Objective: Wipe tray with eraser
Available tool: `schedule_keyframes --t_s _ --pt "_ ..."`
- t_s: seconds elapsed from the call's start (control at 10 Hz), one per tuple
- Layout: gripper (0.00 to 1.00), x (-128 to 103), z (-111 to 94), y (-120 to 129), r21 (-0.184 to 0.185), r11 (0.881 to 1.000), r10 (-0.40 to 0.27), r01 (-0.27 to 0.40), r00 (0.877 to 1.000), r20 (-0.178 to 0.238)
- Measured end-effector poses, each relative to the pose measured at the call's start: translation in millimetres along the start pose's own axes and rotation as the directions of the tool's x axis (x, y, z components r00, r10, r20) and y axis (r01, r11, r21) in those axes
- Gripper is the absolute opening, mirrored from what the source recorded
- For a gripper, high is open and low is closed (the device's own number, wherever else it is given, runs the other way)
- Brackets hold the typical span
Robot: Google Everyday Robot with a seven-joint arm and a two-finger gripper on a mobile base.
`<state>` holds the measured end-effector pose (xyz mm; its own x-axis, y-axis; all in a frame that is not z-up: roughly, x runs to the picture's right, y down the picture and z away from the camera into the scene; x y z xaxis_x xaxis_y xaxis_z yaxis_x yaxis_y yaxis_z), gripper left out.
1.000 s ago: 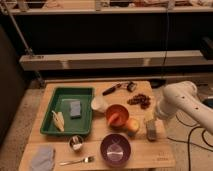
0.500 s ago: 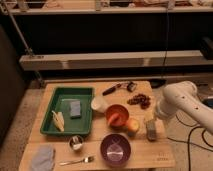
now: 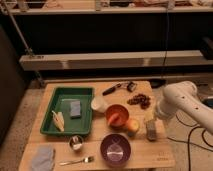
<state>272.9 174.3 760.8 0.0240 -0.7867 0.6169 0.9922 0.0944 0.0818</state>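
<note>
The green tray lies on the left half of the wooden table, with a flat blue-grey pad and a pale yellow item inside it. Near the table's right edge a small grey-tan block is part of my gripper. My gripper comes in on the white arm from the right and hovers over bare wood, open and holding nothing. The tray is well to the left of the gripper.
Between tray and gripper stand a white cup, an orange bowl and an orange fruit. Along the front are a purple bowl, a small metal cup, a fork and a pale cloth. A dark tool and brown pieces lie at the back.
</note>
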Motion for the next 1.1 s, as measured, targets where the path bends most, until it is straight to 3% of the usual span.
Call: schedule_keyframes --t_s 0.8,1.1 --pt "0.69 0.0 0.3 0.0 0.000 1.000 0.000 0.000 1.000 0.000" --pt "0.69 -0.6 11.2 1.7 0.000 1.000 -0.001 0.001 1.000 -0.001"
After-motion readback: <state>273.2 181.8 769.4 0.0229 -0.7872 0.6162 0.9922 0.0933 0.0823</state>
